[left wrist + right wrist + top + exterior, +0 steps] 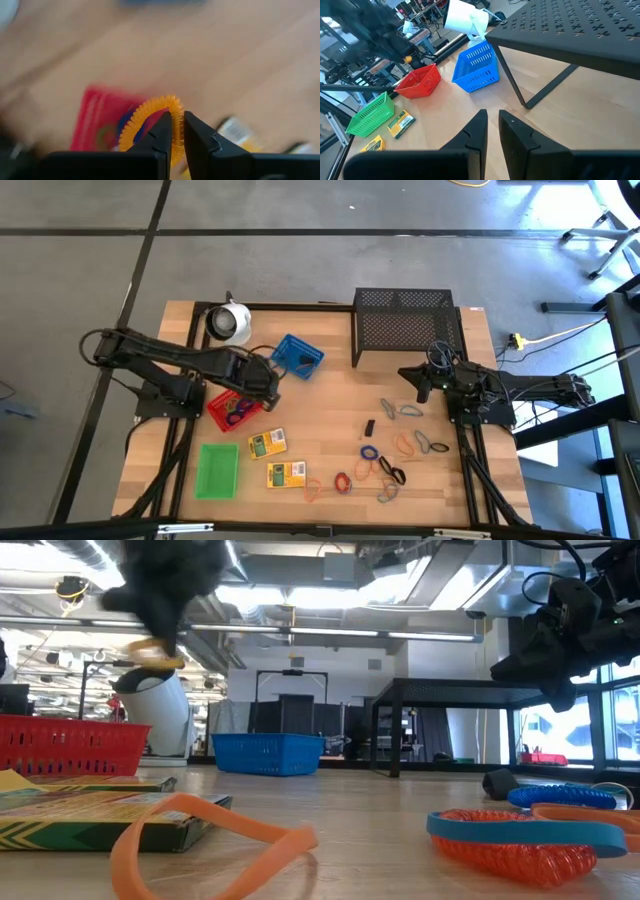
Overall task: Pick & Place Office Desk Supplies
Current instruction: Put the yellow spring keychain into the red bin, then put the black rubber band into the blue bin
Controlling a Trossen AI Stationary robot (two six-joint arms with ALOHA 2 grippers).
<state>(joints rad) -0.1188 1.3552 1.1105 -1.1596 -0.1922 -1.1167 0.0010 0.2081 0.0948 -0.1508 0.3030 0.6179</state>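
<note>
Hovering over the red tray (226,412), left gripper (178,131) jaws pinch an orange loop (150,116); right gripper (492,125) at 3 o'clock, jaws slightly apart, empty.

Your high view is evenly lit from overhead; the wooden table (330,430) shows only soft shadows. In your low view, ceiling light strips glare brightly and the near orange loop (200,830) is out of focus. Your left wrist view is heavily motion-blurred; only the left gripper (177,135) and the orange loop it holds read sharp. Right wrist view: bright, clear
</note>
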